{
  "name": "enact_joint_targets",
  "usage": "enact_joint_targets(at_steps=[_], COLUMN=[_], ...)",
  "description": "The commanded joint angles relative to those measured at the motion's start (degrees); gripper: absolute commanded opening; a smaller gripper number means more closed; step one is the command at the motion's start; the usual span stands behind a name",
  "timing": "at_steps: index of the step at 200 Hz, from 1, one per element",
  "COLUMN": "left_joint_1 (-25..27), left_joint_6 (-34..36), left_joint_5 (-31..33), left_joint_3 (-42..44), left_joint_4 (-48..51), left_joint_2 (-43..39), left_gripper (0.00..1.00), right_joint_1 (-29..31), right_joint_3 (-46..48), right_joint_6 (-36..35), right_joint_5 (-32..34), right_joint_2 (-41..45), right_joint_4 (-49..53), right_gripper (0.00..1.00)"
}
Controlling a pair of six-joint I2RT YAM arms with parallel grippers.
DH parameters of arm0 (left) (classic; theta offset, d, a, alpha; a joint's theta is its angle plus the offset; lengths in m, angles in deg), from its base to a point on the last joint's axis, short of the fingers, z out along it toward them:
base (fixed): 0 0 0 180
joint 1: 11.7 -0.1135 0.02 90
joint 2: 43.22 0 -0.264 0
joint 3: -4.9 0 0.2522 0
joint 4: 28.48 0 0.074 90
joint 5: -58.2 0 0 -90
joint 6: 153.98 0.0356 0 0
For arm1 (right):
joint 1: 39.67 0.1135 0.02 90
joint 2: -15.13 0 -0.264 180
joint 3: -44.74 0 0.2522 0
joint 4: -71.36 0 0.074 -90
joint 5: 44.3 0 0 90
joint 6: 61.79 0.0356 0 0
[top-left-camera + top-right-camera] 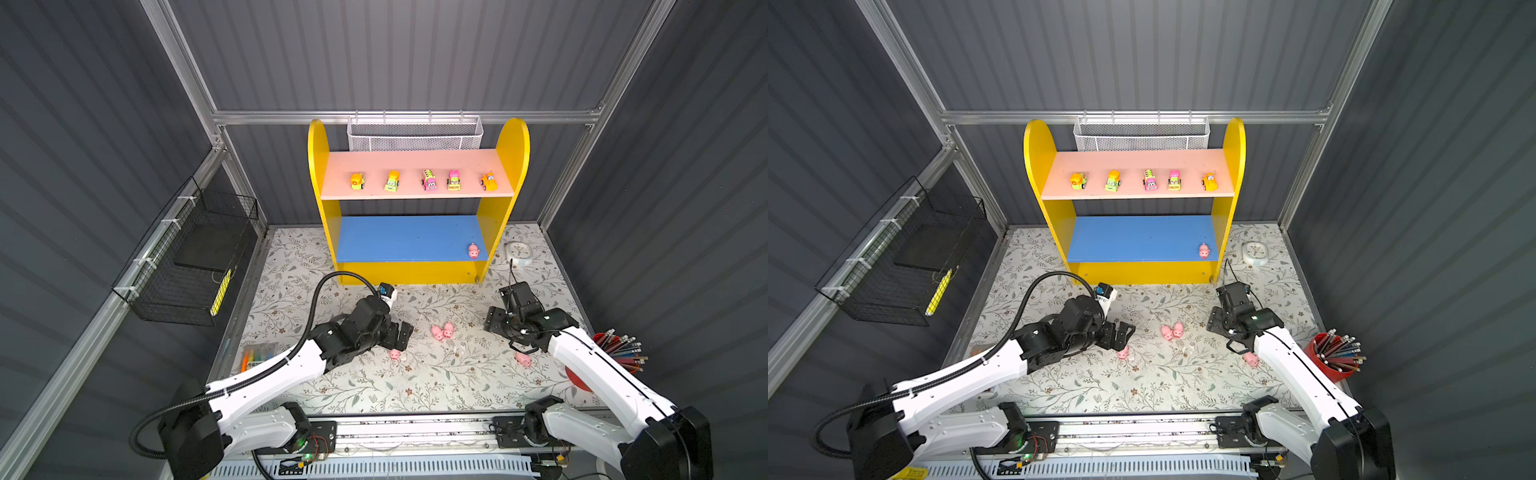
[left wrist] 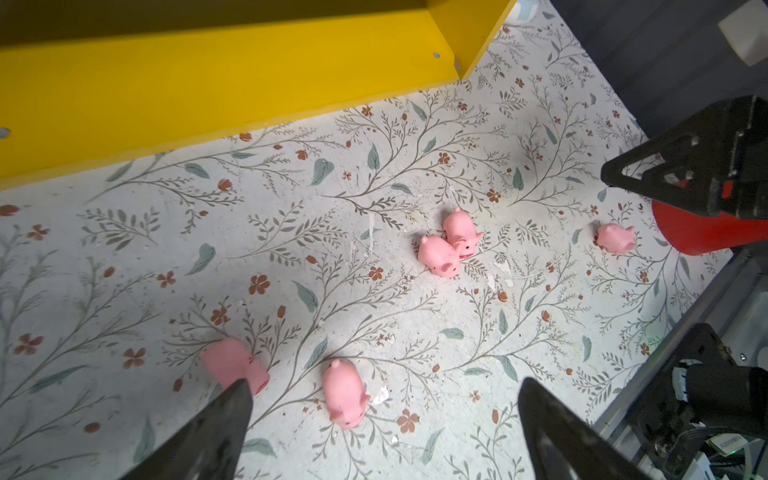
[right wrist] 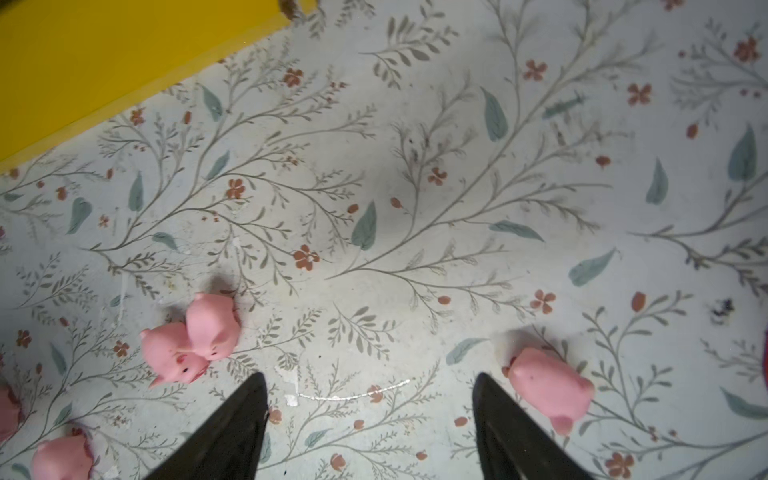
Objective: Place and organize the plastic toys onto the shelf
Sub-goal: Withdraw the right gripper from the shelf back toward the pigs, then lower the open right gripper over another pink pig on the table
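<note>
You've got five small cartoon-faced cars lined up, spaced apart, on the pink upper board of the yellow-sided shelf. One pink pig stands at the right end of its blue lower board. Out front on the table, a pair of pigs touch. A single pig and a blurred pig lie to their left, and a last pig lies well to the right.

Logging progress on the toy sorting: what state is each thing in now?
Shelf: upright at the back.
Toy vehicles: five upright in a row on the pink upper board.
Pig on the shelf: alone at the right end of the blue lower board.
Pair of pigs: on the table, touching.
Three other pigs: loose on the table, apart.
Left gripper: open, empty.
Right gripper: open, empty.
</note>
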Motion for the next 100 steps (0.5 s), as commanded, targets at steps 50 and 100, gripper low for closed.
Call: enact_joint_targets(at_steps=[50,100], left_joint_1=[-2.3,-5.31], left_joint_6=[2.13,2.3], left_joint_5=[-6.92,-8.59], left_joint_3=[3.85,6.08], left_joint_4=[-9.0,-8.19], left_joint_2=[5.23,2.58], left_gripper=[1.0,1.0], right_joint_1=[-11.79,-16.67], right_joint_3=[5.12,6.52], right_joint_6=[7.51,7.04], right_joint_5=[-1.65,-3.54], right_joint_2=[1.49,-4.75], right_joint_4=[2.44,0.08], right_gripper=[0.81,0.82])
